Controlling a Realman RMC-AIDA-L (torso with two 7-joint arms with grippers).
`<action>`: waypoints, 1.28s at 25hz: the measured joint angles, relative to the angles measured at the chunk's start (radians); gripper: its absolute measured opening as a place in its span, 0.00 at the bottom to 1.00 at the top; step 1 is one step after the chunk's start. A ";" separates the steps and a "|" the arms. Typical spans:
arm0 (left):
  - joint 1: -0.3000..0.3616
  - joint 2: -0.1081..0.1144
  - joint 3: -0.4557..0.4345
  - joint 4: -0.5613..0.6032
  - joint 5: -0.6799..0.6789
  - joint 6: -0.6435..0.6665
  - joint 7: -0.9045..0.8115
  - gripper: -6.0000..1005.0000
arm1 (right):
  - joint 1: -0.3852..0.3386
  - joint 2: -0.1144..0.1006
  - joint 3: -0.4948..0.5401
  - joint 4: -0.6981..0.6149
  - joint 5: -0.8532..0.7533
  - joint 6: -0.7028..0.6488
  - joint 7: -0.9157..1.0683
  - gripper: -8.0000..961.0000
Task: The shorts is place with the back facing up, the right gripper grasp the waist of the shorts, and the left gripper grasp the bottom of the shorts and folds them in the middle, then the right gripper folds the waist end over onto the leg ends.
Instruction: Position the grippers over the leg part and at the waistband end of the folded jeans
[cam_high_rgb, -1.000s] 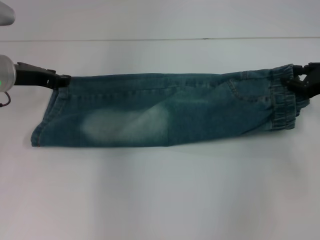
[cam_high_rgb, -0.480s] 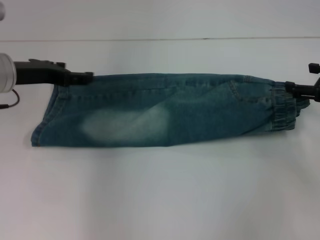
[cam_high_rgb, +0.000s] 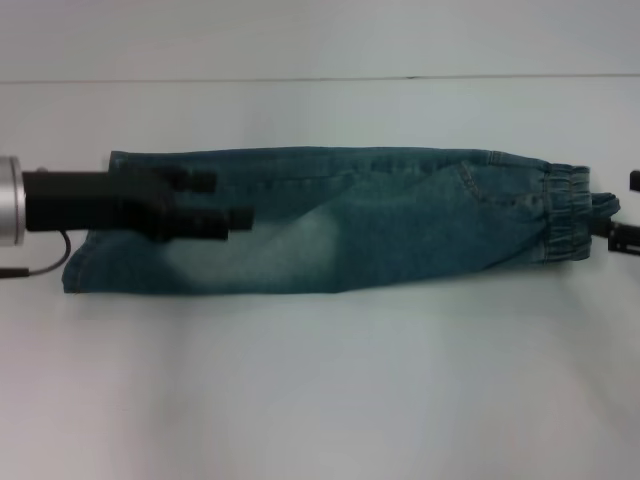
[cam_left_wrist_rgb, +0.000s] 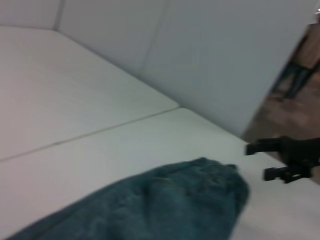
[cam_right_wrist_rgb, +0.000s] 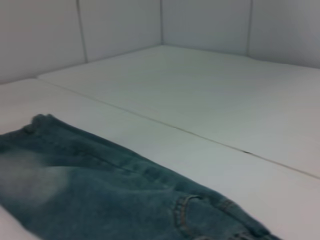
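The blue denim shorts (cam_high_rgb: 400, 220) lie flat on the white table, folded lengthwise into a long strip. The leg ends are at the left and the elastic waist (cam_high_rgb: 565, 215) is at the right. My left gripper (cam_high_rgb: 225, 198) hovers over the leg end, open, with both black fingers pointing right and nothing between them. My right gripper (cam_high_rgb: 622, 210) sits at the right edge just beyond the waist, open and off the cloth. It also shows in the left wrist view as the right gripper (cam_left_wrist_rgb: 257, 161) past the waist end of the shorts (cam_left_wrist_rgb: 165, 205). The right wrist view shows the shorts (cam_right_wrist_rgb: 100, 190), the table and the wall panels.
The white table (cam_high_rgb: 320, 380) spreads in front of and behind the shorts, with a seam line (cam_high_rgb: 300, 79) across the back. White wall panels (cam_right_wrist_rgb: 120, 25) stand behind the table.
Both grippers have let go of the shorts. The left one moved right and nearer, over the leg end. The right one drew back to the right, off the waist.
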 joint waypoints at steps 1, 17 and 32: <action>-0.001 0.002 -0.007 -0.008 -0.001 0.028 0.012 0.90 | -0.004 0.001 0.005 0.008 0.002 -0.009 -0.011 0.96; 0.023 -0.005 -0.019 -0.018 0.025 0.084 0.039 0.89 | -0.006 0.020 0.115 0.170 0.009 0.096 -0.145 0.96; 0.036 -0.009 -0.016 -0.020 0.033 0.070 0.042 0.87 | 0.055 0.008 0.000 0.218 -0.001 0.217 -0.140 0.95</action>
